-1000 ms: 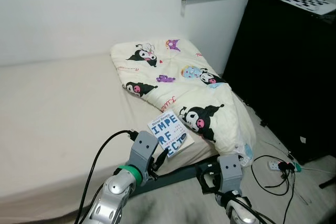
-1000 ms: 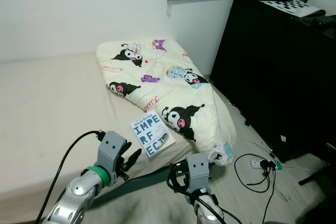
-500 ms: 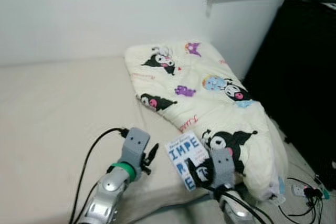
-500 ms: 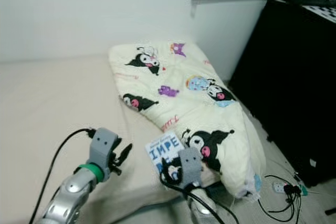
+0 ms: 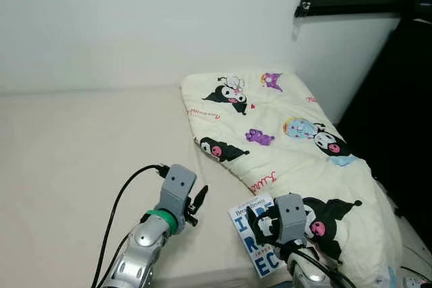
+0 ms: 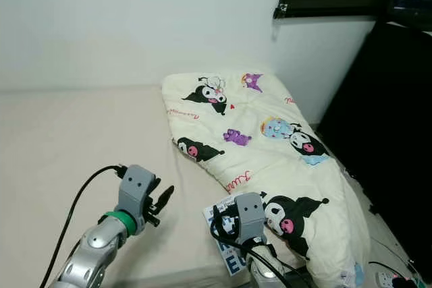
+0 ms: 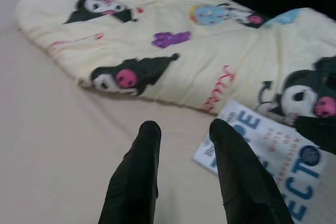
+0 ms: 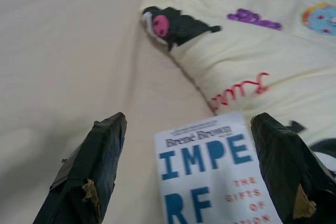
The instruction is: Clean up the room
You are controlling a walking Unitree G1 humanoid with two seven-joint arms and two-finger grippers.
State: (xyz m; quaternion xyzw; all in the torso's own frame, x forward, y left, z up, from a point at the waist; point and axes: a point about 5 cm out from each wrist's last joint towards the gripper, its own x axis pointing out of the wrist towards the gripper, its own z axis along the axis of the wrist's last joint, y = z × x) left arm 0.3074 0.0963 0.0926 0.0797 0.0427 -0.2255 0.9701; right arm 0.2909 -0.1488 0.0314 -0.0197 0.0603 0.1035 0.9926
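My left hand [image 7: 178, 129] hovered over the bed [image 5: 74, 160], fingers a little apart and empty. Just right of it the book [image 8: 220, 171] lay flat at the bed's near edge, its far corner against the quilt [image 5: 297, 133]. My right hand [image 8: 191, 169] was spread wide and empty, straddling the cover. I judged it best to lower squarely and close on both long edges.
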